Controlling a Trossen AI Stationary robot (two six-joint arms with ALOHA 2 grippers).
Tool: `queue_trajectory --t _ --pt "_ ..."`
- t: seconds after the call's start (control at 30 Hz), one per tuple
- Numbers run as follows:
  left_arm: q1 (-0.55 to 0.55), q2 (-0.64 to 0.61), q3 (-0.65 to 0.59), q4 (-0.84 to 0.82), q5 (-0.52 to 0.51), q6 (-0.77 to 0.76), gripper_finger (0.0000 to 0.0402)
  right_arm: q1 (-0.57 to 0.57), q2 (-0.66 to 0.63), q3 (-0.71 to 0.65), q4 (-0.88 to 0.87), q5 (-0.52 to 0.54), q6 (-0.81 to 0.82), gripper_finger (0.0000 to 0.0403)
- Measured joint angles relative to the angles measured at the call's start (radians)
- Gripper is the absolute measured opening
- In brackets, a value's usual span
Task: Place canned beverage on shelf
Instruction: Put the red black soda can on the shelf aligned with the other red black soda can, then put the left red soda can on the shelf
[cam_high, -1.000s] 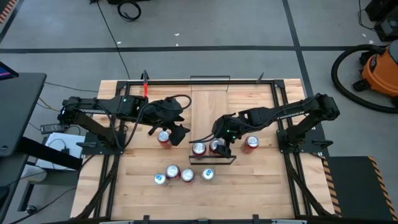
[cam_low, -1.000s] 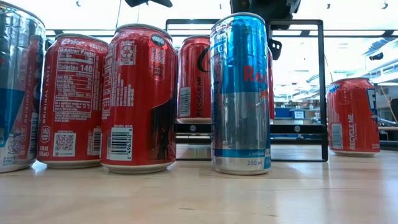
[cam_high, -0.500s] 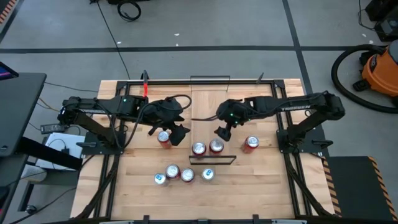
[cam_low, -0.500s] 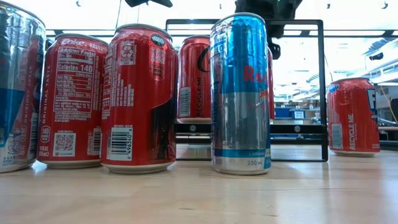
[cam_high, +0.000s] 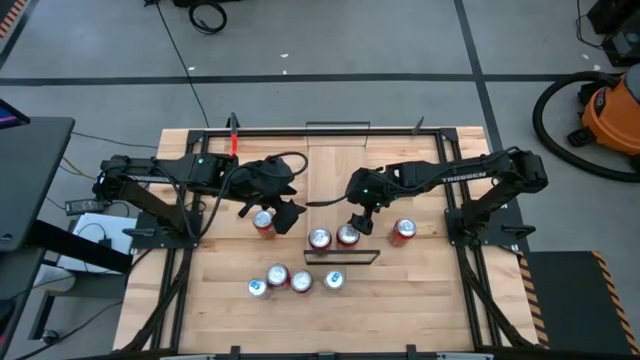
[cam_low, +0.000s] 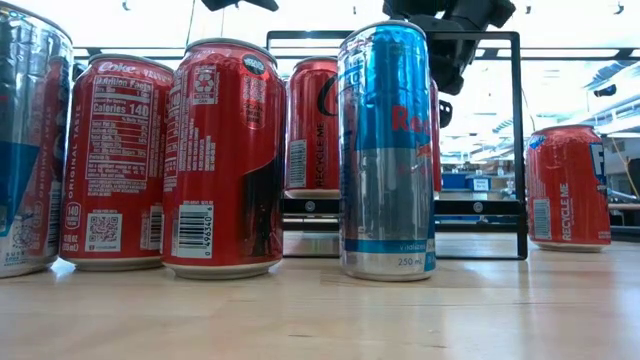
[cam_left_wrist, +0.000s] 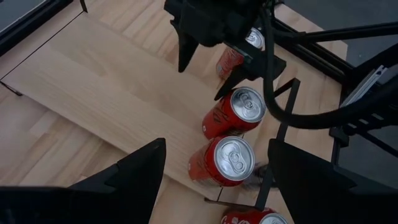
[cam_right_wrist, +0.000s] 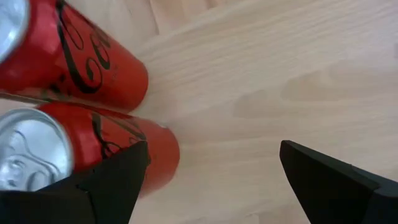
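- Two red aluminium cans (cam_high: 333, 237) stand side by side on the narrow light-wood shelf board (cam_high: 338, 210) in the high view; the right gripper (cam_high: 358, 219) hovers just beyond them, fingers apart and empty. Another red can (cam_high: 263, 222) stands left of the shelf, under the left gripper (cam_high: 277, 212).
- Low view: red cans and a tall blue-and-silver can (cam_low: 386, 150) crowd in front of the shelf's black wire rail (cam_low: 519, 140).
- Left wrist view: its fingers (cam_left_wrist: 134, 168) are spread, holding nothing; both shelved cans (cam_left_wrist: 231, 137) stand upright.
- Right wrist view: one dark finger (cam_right_wrist: 115, 177) sits right beside the nearer shelved can (cam_right_wrist: 74, 149). I judge a careless sideways move could tip it.
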Motion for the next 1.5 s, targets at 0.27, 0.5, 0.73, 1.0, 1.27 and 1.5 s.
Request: queue_trajectory --t 0.27,0.5,0.73,1.0,1.27,1.5 --pt "0.0 0.0 0.0 0.0 0.0 0.0 0.0292 0.024 0.0 -0.034 0.027 -0.042 0.0 0.0375" --pt "0.0 0.0 0.0 -0.016 0.002 -0.015 0.0292 0.021 -0.002 -0.035 0.008 -0.014 -0.012 0.0375" --pt "-0.016 0.005 0.0 -0.101 0.107 -0.039 0.0292 -0.008 -0.025 0.02 -0.101 0.001 -0.022 0.0375" --pt "-0.058 0.054 0.0 -0.328 0.109 -0.009 0.0292 0.001 -0.122 0.063 -0.117 0.075 -0.058 0.0375" --pt "-0.055 0.055 -0.151 -0.274 0.071 0.11 0.0292 0.001 -0.252 0.08 -0.116 0.139 -0.06 0.0375" --pt "-0.061 -0.038 -0.306 -0.124 -0.018 0.138 0.0292 0.047 -0.34 0.081 -0.179 0.219 -0.01 0.0375"
